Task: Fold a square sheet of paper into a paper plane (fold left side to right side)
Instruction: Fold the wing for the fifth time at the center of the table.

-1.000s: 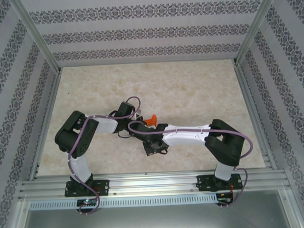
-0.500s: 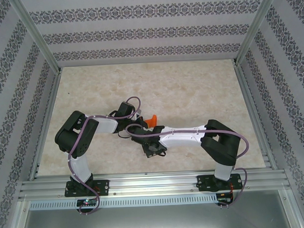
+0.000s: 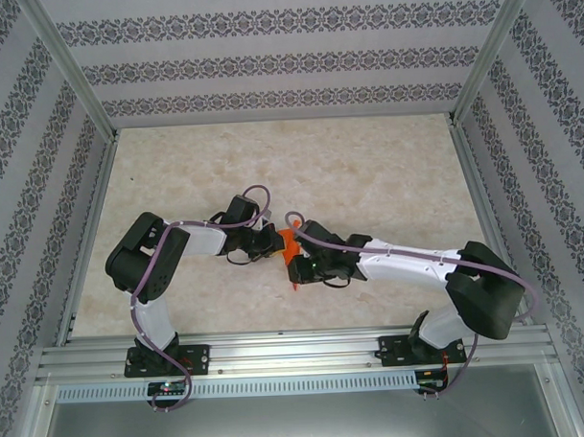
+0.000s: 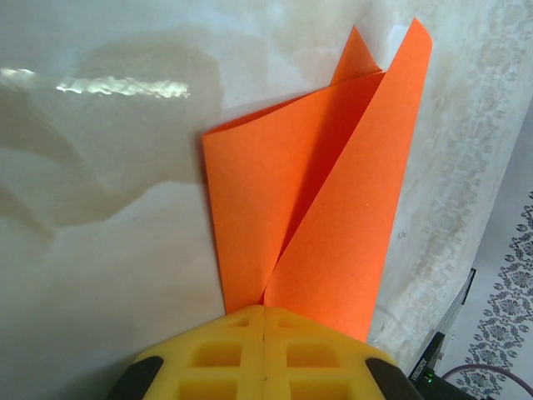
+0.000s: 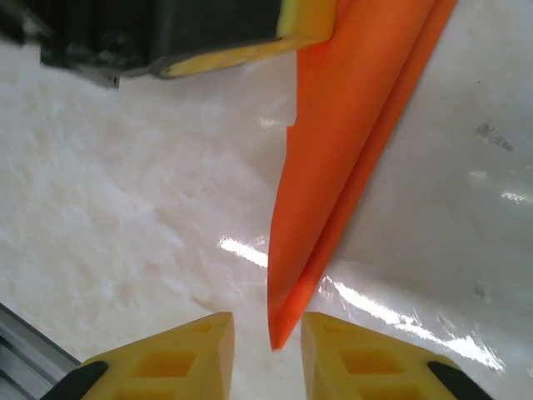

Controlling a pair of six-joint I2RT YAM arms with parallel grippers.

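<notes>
Right arm swung outward, jaws parted; left jaws pinch orange paper over seemingly marble table

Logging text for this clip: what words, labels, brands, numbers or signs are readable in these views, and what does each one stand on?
Nothing readable here.
Folded orange paper: plain, no print.
Right gripper's fingers: bare yellow moulded pads, no marking.
Patterned walls: ornamental bands, not letters.
Small boards at the arm bases: too small to read.
</notes>
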